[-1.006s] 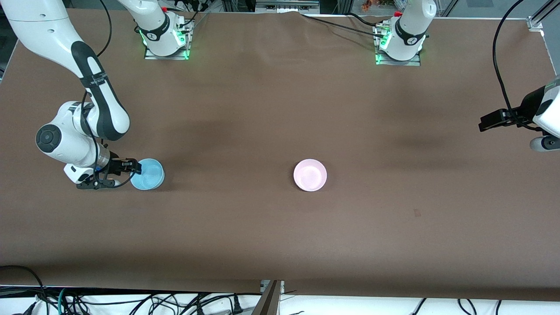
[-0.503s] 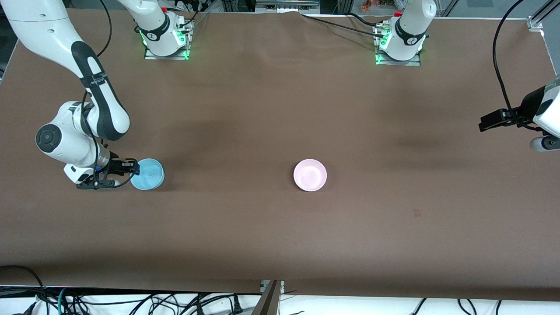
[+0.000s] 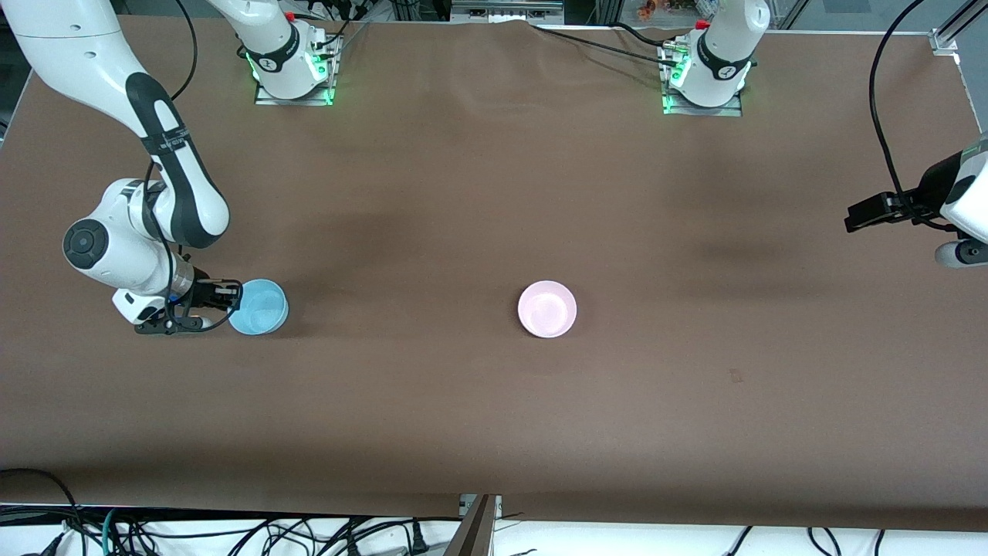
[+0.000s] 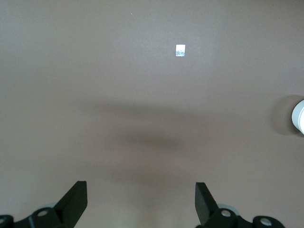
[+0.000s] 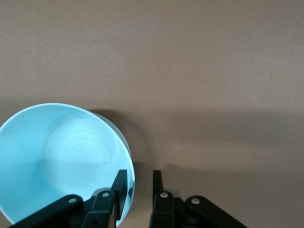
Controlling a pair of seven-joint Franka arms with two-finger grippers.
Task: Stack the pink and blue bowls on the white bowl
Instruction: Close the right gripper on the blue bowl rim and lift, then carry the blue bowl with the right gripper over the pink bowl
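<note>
The light blue bowl [image 3: 258, 307] stands upright on the table near the right arm's end. My right gripper [image 3: 235, 296] is at its rim; in the right wrist view the gripper [image 5: 138, 178] is narrowly open, one finger inside the blue bowl [image 5: 61, 156] against its wall, the other outside, a little off the rim. The pale pink bowl [image 3: 547, 309] stands upright mid-table. My left gripper [image 4: 141, 187] is open and empty over bare table at the left arm's end. No white bowl shows in the front view; a white round edge [image 4: 299, 118] shows at the left wrist view's border.
The brown table cover [image 3: 494, 193] is bare apart from the two bowls. A small pale mark [image 4: 180, 50] lies on the cover. The arm bases [image 3: 293, 69] stand farthest from the front camera. Cables hang along the table's near edge [image 3: 231, 533].
The right gripper has closed partway, and the blue bowl has barely shifted. The pink bowl and left arm have not moved.
</note>
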